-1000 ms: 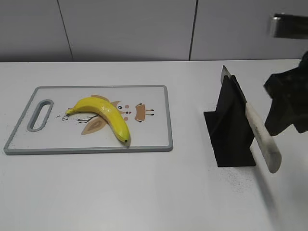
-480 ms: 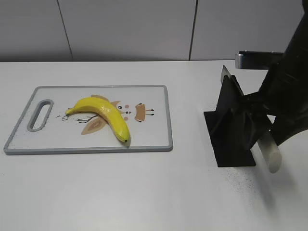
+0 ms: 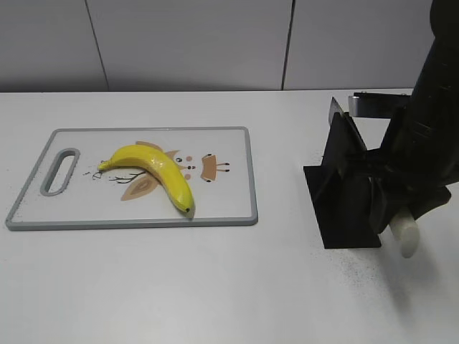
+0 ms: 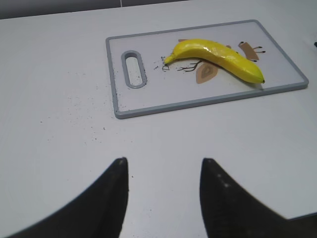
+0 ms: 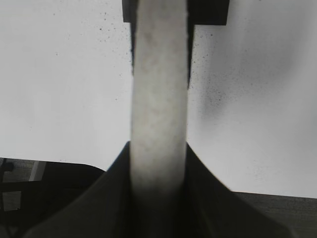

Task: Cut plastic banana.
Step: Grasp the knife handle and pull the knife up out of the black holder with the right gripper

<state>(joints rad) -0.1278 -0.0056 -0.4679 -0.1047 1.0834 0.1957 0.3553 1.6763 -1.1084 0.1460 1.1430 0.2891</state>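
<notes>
The yellow plastic banana (image 3: pixel 154 170) lies on the grey-rimmed cutting board (image 3: pixel 229 208) at the left; it also shows in the left wrist view (image 4: pixel 218 53). The knife, with a cream handle (image 3: pixel 406 233), leans in the black stand (image 3: pixel 343 197) at the right. My right gripper (image 3: pixel 389 197) has its fingers pressed against both sides of the handle (image 5: pixel 159 74), with no gap showing in the right wrist view (image 5: pixel 158 146). My left gripper (image 4: pixel 163 161) is open and empty above bare table, well short of the board (image 4: pixel 163 94). It is out of the exterior view.
The stand's black base (image 5: pixel 208 12) shows at the top of the right wrist view. Dark specks are scattered on the white table near the stand and near the board's handle slot (image 4: pixel 133 69). A grey wall runs behind the table.
My right arm has come down and to the left over the stand, and its fingers now sit around the knife handle. The banana and board have not moved.
</notes>
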